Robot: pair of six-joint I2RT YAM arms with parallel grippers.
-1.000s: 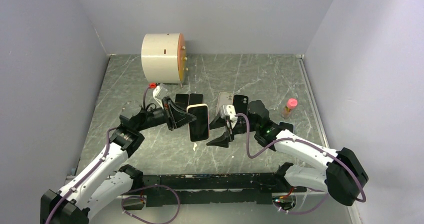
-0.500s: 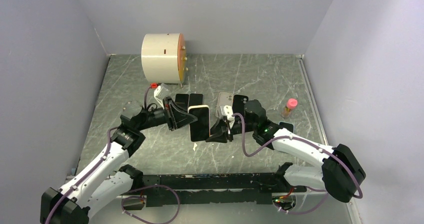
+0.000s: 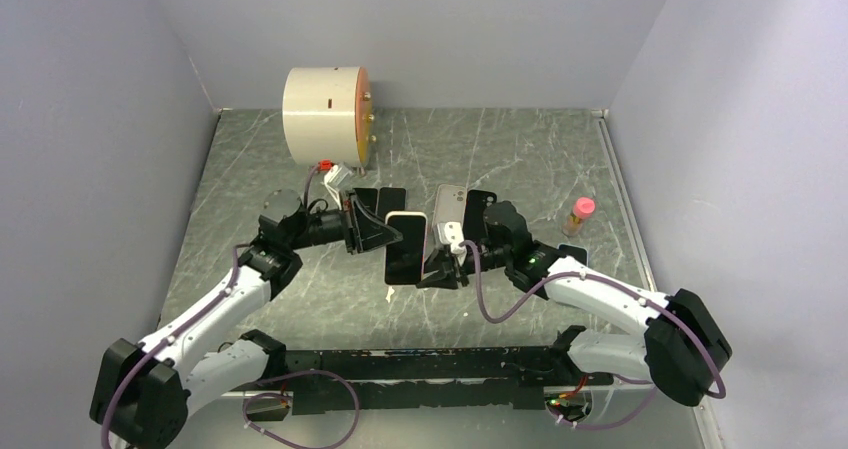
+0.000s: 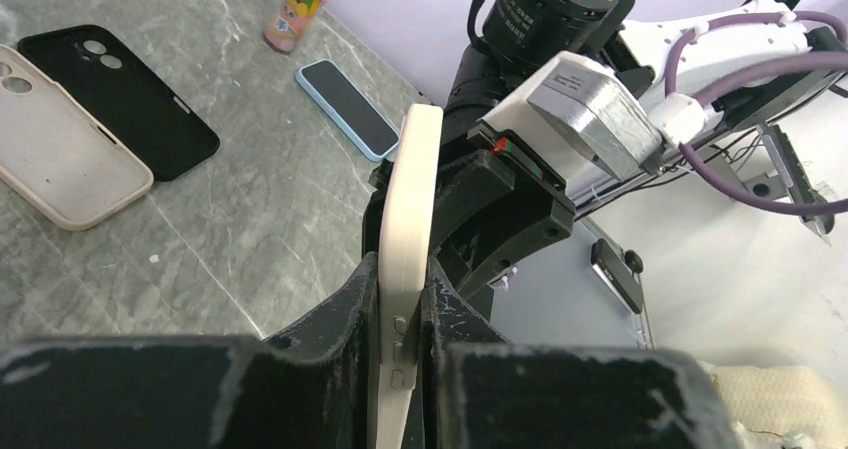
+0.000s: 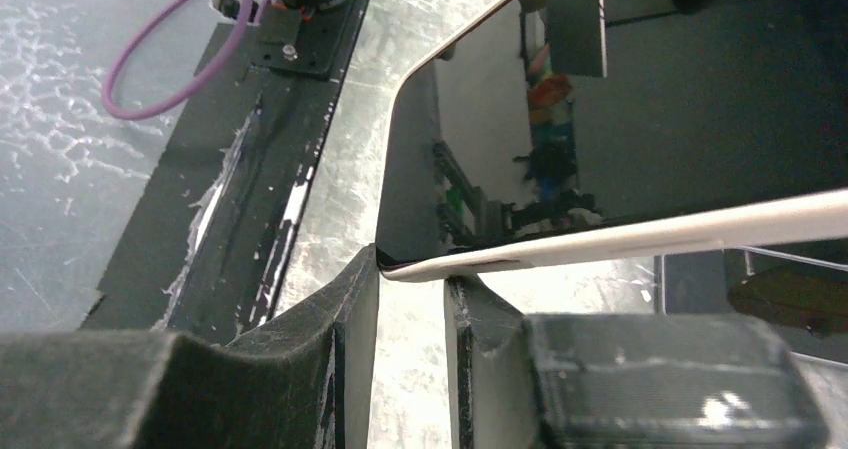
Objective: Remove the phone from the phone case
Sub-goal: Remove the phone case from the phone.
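Observation:
My left gripper (image 3: 384,233) is shut on the phone (image 3: 407,248), a dark-screened phone in a cream case, and holds it above the table. In the left wrist view the case (image 4: 412,199) stands edge-on between my fingers (image 4: 340,304). My right gripper (image 3: 440,269) is closed on the phone's lower right corner. In the right wrist view that corner (image 5: 400,262) sits at the tips of the fingers (image 5: 355,314), resting against them. The glossy screen (image 5: 620,119) fills the upper right of that view.
Empty cases lie on the table behind: a cream one (image 3: 448,203) and a black one (image 3: 481,207); two dark-screened phones lie there too. A white cylinder (image 3: 325,114) stands at the back left. A pink-capped bottle (image 3: 578,214) stands at the right, a blue-cased phone (image 4: 348,109) near it.
My left gripper has carried the phone slightly right and down. My right gripper has moved down and closed, so that the phone's corner now sits at its fingertips.

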